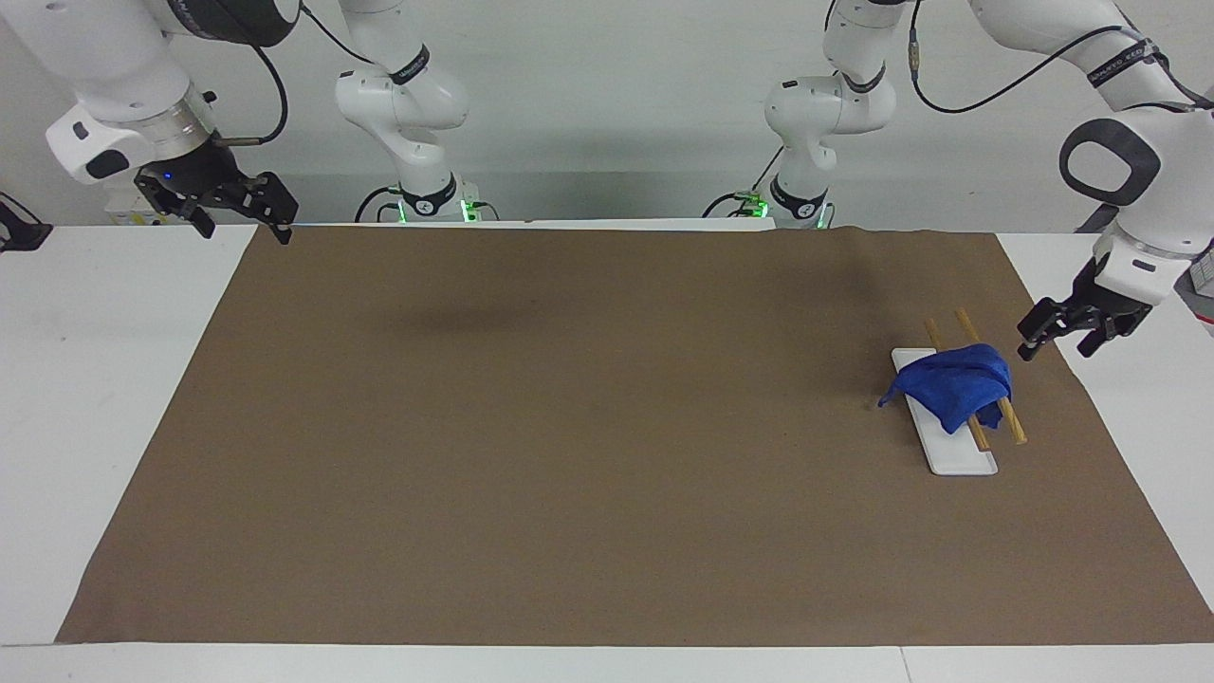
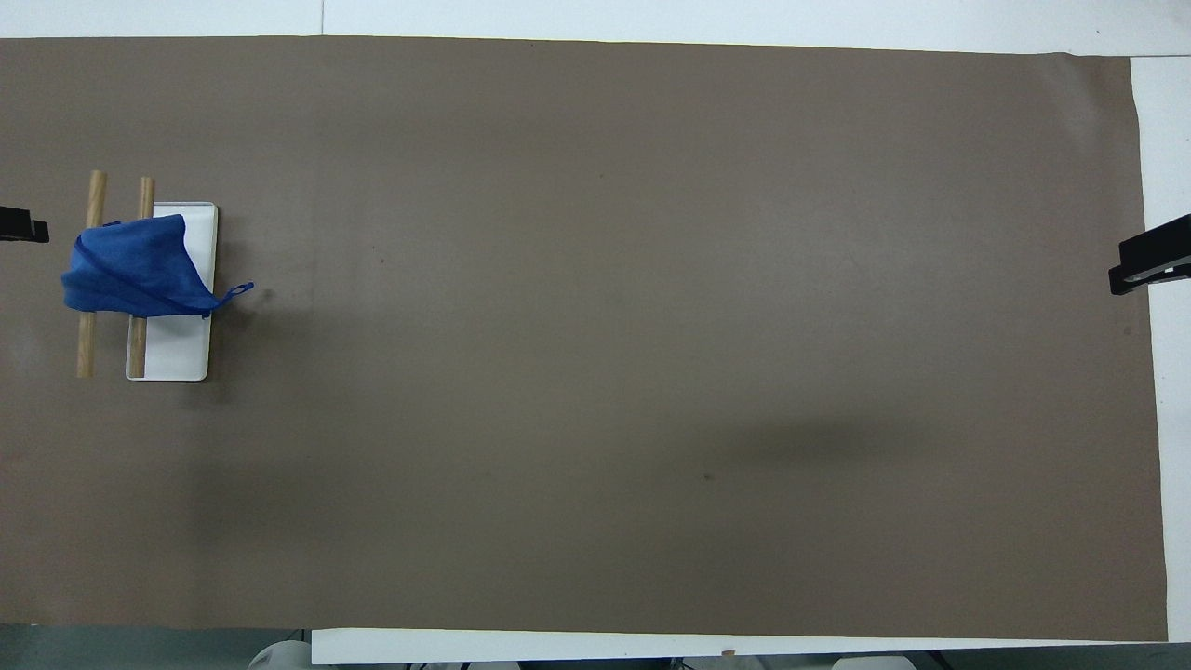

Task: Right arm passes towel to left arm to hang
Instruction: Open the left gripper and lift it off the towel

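The blue towel (image 1: 951,385) (image 2: 135,270) hangs bunched over two wooden rods (image 1: 1011,420) (image 2: 86,340) of a small rack with a white base (image 1: 958,459) (image 2: 172,358), at the left arm's end of the table. Its corner loop (image 2: 239,292) dangles off the side toward the table's middle. My left gripper (image 1: 1055,341) is open and empty, up in the air just beside the rack and apart from the towel; only one fingertip (image 2: 20,226) shows in the overhead view. My right gripper (image 1: 241,220) waits open and empty over the right arm's end of the table.
A brown mat (image 1: 588,427) covers most of the white table (image 1: 85,379). A black part of the right gripper (image 2: 1152,256) juts in at the overhead view's edge.
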You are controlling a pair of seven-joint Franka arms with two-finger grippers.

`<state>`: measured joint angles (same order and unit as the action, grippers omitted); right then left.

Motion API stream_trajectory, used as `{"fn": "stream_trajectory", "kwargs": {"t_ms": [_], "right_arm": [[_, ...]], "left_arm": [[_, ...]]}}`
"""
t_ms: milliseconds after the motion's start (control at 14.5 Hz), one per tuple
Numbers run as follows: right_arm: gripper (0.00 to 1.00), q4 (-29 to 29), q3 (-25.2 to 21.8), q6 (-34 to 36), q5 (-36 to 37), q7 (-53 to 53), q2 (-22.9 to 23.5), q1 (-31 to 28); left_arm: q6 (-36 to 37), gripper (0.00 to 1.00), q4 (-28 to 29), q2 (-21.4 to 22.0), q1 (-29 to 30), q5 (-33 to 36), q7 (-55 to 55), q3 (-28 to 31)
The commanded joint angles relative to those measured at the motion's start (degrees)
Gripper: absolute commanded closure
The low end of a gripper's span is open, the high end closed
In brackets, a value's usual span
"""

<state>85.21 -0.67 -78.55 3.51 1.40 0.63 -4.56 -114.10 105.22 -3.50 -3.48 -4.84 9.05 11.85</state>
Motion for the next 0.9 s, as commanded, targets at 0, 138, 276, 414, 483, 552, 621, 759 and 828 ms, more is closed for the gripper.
{"fn": "stream_trajectory", "kwargs": {"t_ms": [0,138,276,414,483,552,621,759,828], "right_arm": [[0.0,1.1,0.14,-0.64,-0.44,0.01,-0.89,-0.18],[0.0,1.01,0.23,-0.64,-0.44,-0.17,-0.89,-0.1],[0.0,1.01,0.32,-0.64,-0.44,-0.17,-0.89,-0.1],[0.0,0.92,0.32,-0.64,-0.52,-0.26,-0.89,-0.1],[0.0,0.92,0.32,-0.64,-0.52,-0.26,-0.89,-0.1],[0.0,0.84,0.4,-0.64,-0.52,-0.26,-0.8,-0.1],[0.0,0.84,0.4,-0.64,-0.52,-0.26,-0.89,-0.1],[0.0,0.84,0.4,-0.64,-0.52,-0.26,-0.8,-0.1],[0.0,0.84,0.4,-0.64,-0.52,-0.26,-0.8,-0.1]], "left_arm": [[8.6,0.0,-5.53,0.16,-0.38,4.73,-10.86,-6.02],[14.93,0.0,-9.22,0.25,-0.64,5.45,-18.06,-10.24],[19.68,0.0,-11.6,0.42,-0.65,5.89,-21.78,-13.33],[21.37,0.0,-12.66,0.69,-1.0,8.25,-21.97,-14.74],[21.38,0.0,-12.84,0.69,-1.17,9.48,-21.53,-14.92],[21.38,0.0,-12.84,0.77,-1.17,9.76,-21.27,-14.83],[21.46,0.0,-12.84,0.78,-1.17,9.67,-21.09,-14.75],[21.73,0.0,-12.84,0.78,-1.17,9.58,-17.86,-14.57],[21.38,0.0,-12.84,0.86,-1.17,9.5,-16.18,-14.4]]}}
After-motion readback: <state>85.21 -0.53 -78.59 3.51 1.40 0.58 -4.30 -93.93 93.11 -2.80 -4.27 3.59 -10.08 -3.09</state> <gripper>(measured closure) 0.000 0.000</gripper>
